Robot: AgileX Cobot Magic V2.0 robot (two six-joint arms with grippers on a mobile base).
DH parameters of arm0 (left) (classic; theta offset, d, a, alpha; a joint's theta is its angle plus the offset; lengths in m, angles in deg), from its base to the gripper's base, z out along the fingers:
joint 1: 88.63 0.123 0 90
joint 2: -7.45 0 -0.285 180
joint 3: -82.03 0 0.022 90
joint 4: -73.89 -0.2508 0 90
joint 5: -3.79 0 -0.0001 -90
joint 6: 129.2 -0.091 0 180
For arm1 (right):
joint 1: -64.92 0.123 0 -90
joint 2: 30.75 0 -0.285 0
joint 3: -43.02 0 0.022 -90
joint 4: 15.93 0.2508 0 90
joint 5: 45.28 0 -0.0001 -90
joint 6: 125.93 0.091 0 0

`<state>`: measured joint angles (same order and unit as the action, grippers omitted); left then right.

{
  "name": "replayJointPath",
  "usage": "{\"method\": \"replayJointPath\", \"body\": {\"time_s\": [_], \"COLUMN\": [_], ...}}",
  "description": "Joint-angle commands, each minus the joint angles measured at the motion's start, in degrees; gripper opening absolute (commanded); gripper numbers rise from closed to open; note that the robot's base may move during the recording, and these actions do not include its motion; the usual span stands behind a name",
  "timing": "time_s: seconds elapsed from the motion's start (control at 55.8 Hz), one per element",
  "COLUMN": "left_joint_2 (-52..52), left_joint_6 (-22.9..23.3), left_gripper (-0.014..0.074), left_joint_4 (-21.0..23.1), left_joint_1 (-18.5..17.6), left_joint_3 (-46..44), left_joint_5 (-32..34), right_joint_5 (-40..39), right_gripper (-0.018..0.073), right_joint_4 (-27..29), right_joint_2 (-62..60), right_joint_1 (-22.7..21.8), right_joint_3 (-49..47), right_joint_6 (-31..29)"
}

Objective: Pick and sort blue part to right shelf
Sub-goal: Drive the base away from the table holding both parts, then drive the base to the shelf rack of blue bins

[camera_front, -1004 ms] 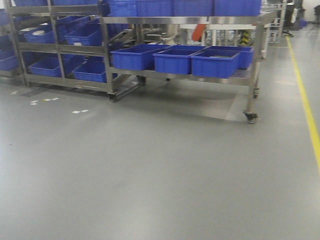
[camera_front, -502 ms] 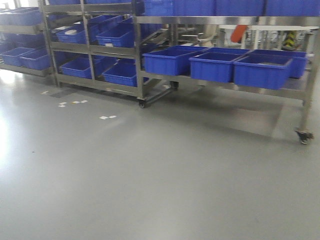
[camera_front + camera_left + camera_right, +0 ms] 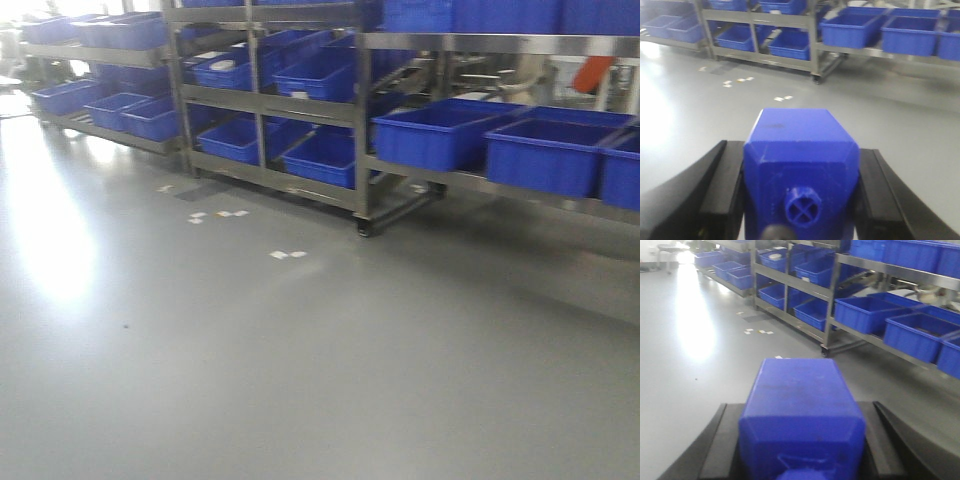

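Between the black fingers (image 3: pixel 715 192) of my left claw (image 3: pixel 801 197) sits the blue part (image 3: pixel 799 145), clenched tight, nub facing the camera; my right claw (image 3: pixel 801 445) grips a second blue block (image 3: pixel 800 400); beyond lies grey floor (image 3: pixel 300 380); farthest, steel shelves (image 3: pixel 361 120) holding blue bins (image 3: pixel 440 135).

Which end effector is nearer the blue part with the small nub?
Left. The left end effector is clamped on the blue part, a finger on each side; the right end effector grips a separate blue block.
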<state>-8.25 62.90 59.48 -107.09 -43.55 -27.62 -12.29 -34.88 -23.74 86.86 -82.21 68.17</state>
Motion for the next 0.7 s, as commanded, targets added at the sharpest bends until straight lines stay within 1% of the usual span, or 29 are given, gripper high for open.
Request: {"method": "replayJointPath", "body": {"time_s": [0.0,0.681], "left_joint_2": [-1.0,-1.0], "left_joint_6": [0.74,0.74], "left_gripper": [0.0332,0.0332], "left_joint_4": [-0.41,-0.41], "left_joint_1": [-0.22,-0.22], "left_joint_3": [-1.62,-1.62], "left_joint_5": [5.14,5.14], "right_joint_5": [-5.44,-5.44], "right_gripper": [0.0167,0.0167], "right_joint_4": [-1.37,-1.37], "right_joint_2": [0.19,0.19], "right_joint_1": [-0.3,-0.3], "right_joint_3": [-1.48,-1.48], "right_joint_6": [-0.45,-0.45]}}
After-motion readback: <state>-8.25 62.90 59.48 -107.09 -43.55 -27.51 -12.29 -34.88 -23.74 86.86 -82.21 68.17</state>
